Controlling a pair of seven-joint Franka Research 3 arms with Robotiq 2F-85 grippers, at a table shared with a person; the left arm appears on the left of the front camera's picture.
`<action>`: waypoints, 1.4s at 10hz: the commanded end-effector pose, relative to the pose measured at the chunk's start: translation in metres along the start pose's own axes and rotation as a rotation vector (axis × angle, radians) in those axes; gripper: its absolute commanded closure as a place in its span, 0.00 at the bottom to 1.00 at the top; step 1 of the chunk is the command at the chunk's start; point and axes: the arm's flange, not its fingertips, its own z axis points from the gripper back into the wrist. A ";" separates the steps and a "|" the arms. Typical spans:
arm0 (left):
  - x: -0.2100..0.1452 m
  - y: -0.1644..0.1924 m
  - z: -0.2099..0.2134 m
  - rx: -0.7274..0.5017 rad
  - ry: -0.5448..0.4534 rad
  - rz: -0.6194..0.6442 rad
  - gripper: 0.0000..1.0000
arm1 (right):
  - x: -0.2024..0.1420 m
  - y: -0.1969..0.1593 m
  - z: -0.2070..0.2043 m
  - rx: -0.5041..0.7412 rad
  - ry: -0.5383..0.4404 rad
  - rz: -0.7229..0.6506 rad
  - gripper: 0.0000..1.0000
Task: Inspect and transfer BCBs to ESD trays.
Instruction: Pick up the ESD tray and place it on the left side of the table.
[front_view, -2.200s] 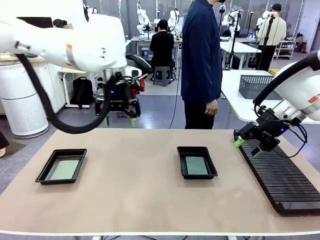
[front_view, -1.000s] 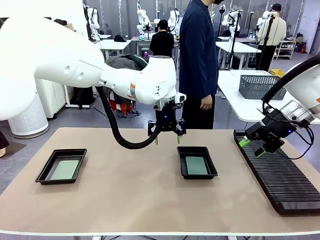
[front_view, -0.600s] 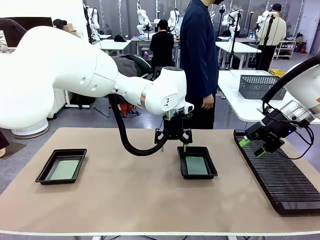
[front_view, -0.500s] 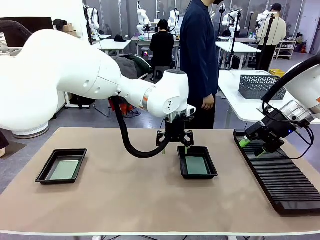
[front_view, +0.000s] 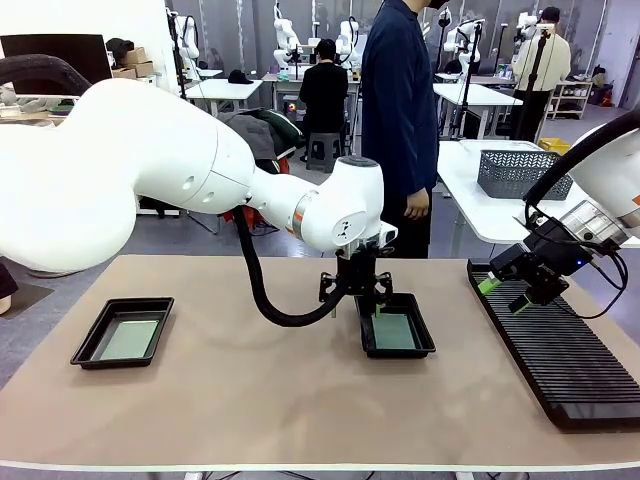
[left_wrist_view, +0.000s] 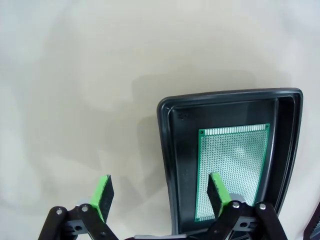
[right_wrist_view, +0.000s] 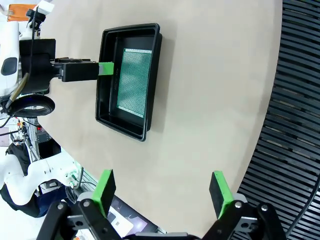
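Board pickup pending at the centre tray

Left gripper (front_view: 357, 299) hangs over the near-left rim of the centre tray (front_view: 395, 347), fingers spread wide and holding nothing; in my left wrist view one green pad (left_wrist_view: 216, 187) sits above the board and the other (left_wrist_view: 103, 191) above bare surface (left_wrist_view: 75, 100), so the tray wall lies between them. The BCB (left_wrist_view: 231, 170) lies flat on the tray floor, a thin green rectangle covered in a fine dot grid with a pale strip along one short end, a little smaller than the floor around it. I judge it light, stiff and brittle at the corners, and slick on its faces, so I would take it by its edges rather than press on the face. Lying flush, it gives little to catch under. A second tray (front_view: 122, 332) at the left also holds a board (front_view: 129, 339). Right gripper (front_view: 505, 292) hovers wide and empty above the ribbed rack (front_view: 560, 362).
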 end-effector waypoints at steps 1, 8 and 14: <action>-0.001 0.001 -0.003 0.040 -0.037 0.028 0.00 | 0.001 0.001 -0.002 -0.010 -0.009 -0.015 0.00; -0.003 -0.002 -0.010 0.036 -0.055 0.003 0.40 | 0.001 0.001 -0.002 -0.010 -0.009 -0.015 0.00; -0.002 -0.004 -0.010 0.004 -0.061 0.008 0.77 | 0.001 0.001 -0.002 -0.010 -0.009 -0.015 0.00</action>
